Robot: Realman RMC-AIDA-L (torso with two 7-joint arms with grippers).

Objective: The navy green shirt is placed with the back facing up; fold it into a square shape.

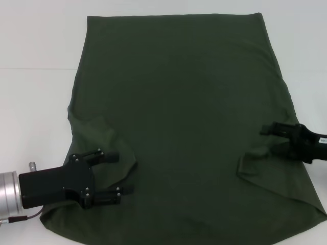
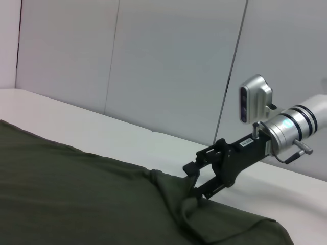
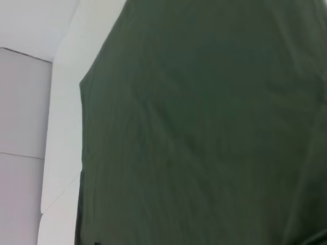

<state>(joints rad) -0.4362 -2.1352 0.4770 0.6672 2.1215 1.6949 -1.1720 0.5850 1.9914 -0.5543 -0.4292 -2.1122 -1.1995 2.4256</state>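
olive shirt [image 1: 184,127] plain; both end effectors at sleeves.

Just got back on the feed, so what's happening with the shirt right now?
The navy green shirt lies spread on the white table. Both sleeves are already folded in over the body. The left gripper sits over the folded left sleeve with its fingers open. The right gripper is at the shirt's right edge beside the other folded sleeve; it grips no cloth. No square fold yet.
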